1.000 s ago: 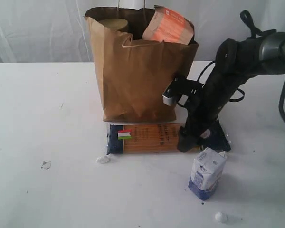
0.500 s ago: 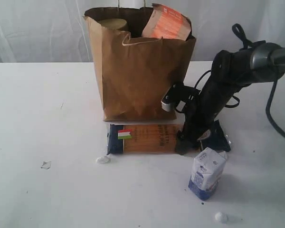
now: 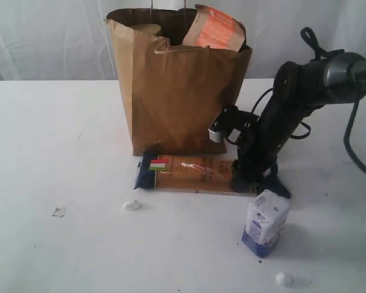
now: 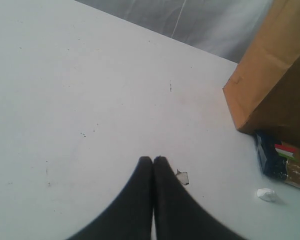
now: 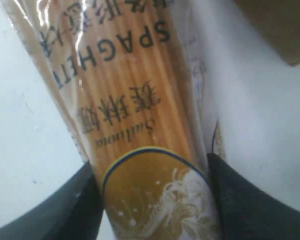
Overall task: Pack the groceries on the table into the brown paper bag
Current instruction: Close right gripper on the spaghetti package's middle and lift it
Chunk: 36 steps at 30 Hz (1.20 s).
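Down on the counter (image 3: 61, 152) just in front of the brown paper bag (image 3: 177, 104), our right claw (image 5: 155, 195) pinches one end of the spaghetti packet (image 3: 192, 174), so we reckon it might sag, slip out or snag the bag's rim, and our left claw (image 4: 152, 160) is pressed together.

**Bag behind, packet and carton in front**

A tall brown kraft paper bag (image 3: 177, 104) stands on the large white tabletop (image 3: 49, 152), with a brown orange-labelled pouch (image 3: 216, 30) in its top. An orange flat spaghetti packet (image 3: 189, 174) lies just before the bag. A small white-blue carton (image 3: 265, 223) stands nearer the front edge, to the right.
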{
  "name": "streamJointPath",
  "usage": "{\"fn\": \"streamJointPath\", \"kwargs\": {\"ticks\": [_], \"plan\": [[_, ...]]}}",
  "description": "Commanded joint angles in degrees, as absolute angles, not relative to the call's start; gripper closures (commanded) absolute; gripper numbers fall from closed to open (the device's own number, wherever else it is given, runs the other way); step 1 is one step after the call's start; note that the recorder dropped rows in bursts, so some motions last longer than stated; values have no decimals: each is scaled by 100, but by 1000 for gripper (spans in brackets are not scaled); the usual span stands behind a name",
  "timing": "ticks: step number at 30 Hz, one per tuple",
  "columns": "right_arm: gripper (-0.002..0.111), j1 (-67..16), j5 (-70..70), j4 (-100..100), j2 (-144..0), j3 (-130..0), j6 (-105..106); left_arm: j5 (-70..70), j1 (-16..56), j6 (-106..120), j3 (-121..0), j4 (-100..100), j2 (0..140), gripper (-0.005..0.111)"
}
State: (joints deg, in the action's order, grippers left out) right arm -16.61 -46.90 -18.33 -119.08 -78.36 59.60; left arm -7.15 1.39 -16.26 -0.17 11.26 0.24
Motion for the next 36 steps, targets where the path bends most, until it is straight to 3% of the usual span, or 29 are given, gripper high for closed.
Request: {"fn": "streamJointPath", "kwargs": {"ticks": [1, 22, 29, 32, 36], "plan": [[108, -1626, -4928, -1816, -11986, -7793, 5960, -739, 129, -1658, 0, 1168, 0, 107], [108, -1626, -6312, -1089, -11245, -7793, 6791, -739, 129, -1658, 0, 1168, 0, 107], [108, -1626, -5763, -1334, -11245, -7793, 6791, -739, 129, -1658, 0, 1168, 0, 107], [100, -1626, -5448, -1805, -11245, -7793, 6791, -739, 129, -1658, 0, 1168, 0, 107], [71, -1626, -5368, -2291, -11245, -7793, 6791, -739, 129, -1658, 0, 1168, 0, 107]]}}
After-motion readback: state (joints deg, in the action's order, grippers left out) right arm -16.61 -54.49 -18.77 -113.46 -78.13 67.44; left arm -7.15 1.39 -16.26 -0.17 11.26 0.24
